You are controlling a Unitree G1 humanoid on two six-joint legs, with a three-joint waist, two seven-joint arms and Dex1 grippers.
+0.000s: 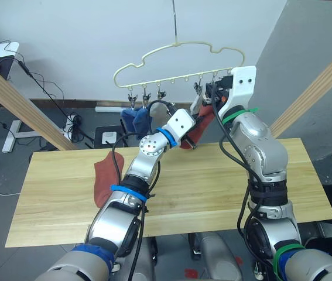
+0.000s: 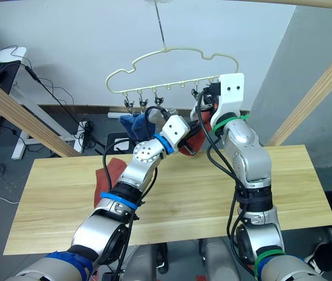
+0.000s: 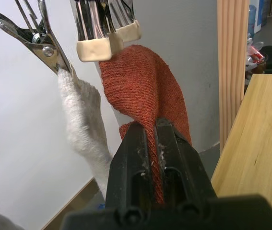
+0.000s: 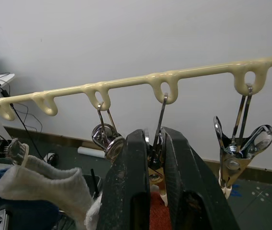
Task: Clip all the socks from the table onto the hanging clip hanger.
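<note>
Two black-fingered grippers are working at the pale cream wire clip hanger (image 1: 180, 61). The left gripper (image 3: 155, 139) is pinching a rust-red knit sock (image 3: 143, 91), lifting it beneath a metal clip (image 4: 156, 170) which the right gripper (image 4: 154, 158) is squeezing. Another rust-red sock (image 1: 104, 178) is lying on the light wooden plank table (image 1: 212, 187).

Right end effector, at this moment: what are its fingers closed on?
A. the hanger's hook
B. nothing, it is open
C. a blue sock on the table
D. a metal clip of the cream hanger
D: the right end effector pinches a metal clip hanging from the clip hanger, while the left end effector holds up a rust-red sock.
</note>
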